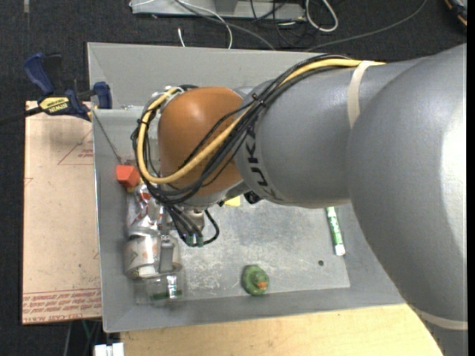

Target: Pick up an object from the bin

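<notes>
The pincer (pixel 160 279) hangs low in the near-left corner of the bin (pixel 223 65); we cannot tell whether it is spread or pressed together, and a small greenish thing (pixel 159 296) seems to lie at its tip. An orange block (pixel 126 174) sits by the left wall, a round green object (pixel 254 279) by the near wall. So near the walls, we judge, the pincer may scrape metal and close on nothing

The arm (pixel 356 139) reaches in from the right, orange-covered wrist (pixel 197 136) angled downward.
</notes>
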Tool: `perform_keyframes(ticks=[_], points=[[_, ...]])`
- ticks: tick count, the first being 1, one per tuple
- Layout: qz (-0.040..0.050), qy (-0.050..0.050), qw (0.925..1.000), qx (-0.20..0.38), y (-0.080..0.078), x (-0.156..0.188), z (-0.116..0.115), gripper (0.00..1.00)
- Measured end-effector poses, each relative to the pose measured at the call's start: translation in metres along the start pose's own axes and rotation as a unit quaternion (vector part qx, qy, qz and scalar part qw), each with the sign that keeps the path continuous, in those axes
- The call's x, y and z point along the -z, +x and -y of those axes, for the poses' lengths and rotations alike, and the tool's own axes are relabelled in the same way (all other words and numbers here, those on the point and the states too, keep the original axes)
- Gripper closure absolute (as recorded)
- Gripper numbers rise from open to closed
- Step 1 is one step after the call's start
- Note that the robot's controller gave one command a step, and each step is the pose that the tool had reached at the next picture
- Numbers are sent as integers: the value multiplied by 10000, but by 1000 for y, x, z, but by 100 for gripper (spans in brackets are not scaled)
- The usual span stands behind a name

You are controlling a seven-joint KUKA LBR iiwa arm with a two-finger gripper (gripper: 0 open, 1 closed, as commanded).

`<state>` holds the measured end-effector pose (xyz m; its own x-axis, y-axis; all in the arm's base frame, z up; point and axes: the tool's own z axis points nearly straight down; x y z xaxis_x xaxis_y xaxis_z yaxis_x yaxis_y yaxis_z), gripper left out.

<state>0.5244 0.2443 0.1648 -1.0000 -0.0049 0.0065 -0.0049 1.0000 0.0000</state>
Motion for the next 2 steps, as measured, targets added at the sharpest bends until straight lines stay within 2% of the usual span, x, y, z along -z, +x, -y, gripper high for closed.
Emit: perform_keyframes(ticks=[1,2], points=[[35,-9,10000,-23,-2,4,1,0],[21,-21,9865,1635,-23,-52,-3,0]])
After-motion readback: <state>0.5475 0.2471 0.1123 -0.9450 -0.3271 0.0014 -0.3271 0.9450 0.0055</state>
